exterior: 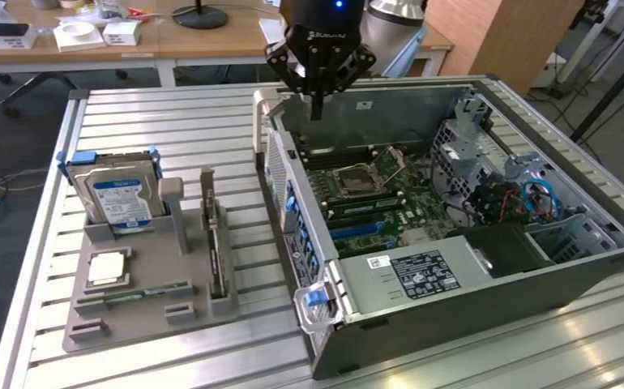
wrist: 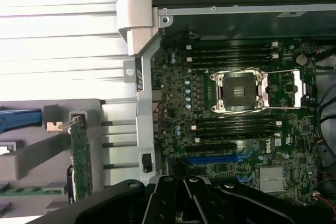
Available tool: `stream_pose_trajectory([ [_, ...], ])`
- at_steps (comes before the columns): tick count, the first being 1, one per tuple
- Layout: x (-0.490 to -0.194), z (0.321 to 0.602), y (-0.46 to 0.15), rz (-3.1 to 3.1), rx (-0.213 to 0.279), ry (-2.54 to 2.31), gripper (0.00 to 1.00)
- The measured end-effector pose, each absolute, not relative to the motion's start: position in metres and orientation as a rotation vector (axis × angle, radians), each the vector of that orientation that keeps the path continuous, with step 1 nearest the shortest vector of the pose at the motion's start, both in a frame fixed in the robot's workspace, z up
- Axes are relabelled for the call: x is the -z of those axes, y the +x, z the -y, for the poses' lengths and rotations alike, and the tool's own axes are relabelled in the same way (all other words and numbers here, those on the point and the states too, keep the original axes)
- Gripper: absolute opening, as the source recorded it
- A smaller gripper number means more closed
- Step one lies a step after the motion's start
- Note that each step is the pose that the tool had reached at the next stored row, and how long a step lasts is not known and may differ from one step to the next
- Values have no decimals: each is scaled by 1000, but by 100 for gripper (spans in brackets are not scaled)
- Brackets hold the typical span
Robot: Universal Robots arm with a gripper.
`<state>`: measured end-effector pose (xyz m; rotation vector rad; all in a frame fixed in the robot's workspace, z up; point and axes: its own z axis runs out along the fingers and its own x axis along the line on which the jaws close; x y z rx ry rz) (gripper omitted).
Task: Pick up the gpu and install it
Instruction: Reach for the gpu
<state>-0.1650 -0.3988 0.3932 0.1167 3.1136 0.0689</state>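
The gpu [exterior: 215, 243] stands on its edge in a slot of the grey holder [exterior: 160, 275] on the exterior view's left; it is a thin dark card. The wrist view looks down on the gpu [wrist: 81, 156] as a narrow green strip. My gripper [exterior: 314, 107] hangs shut and holds nothing, above the back corner of the open computer case [exterior: 485, 267], well away from the card. The wrist view has the dark fingers [wrist: 184, 203] over the motherboard [wrist: 236, 108], near its blue slot [wrist: 212, 158].
The holder also carries a hard drive [exterior: 121, 198] with a blue-white label, a square chip [exterior: 108, 269] and a green memory stick [exterior: 134, 293]. Cables and metal drive bays [exterior: 420, 271] fill the case's right side. Desks with clutter stand behind the slatted table.
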Motion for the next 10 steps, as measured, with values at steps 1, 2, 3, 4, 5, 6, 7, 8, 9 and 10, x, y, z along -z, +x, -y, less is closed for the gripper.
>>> stream_pose_trajectory([
  [1,-393,399,-167,-3114,-69,117,10],
  [2,-393,399,-170,-3114,-69,117,10],
  [3,-393,399,-172,-3114,-69,116,10],
  [4,-393,399,-175,-3114,-69,117,10],
  [5,-393,399,-178,-3114,-69,117,10],
  [6,-393,399,-180,-3114,-69,117,10],
  [7,-393,399,-183,-3114,-69,117,10],
  [8,-393,399,-185,-3114,-69,117,10],
  [9,-393,399,-187,-3114,-69,117,10],
  [10,-393,399,-189,-3114,-69,117,10],
])
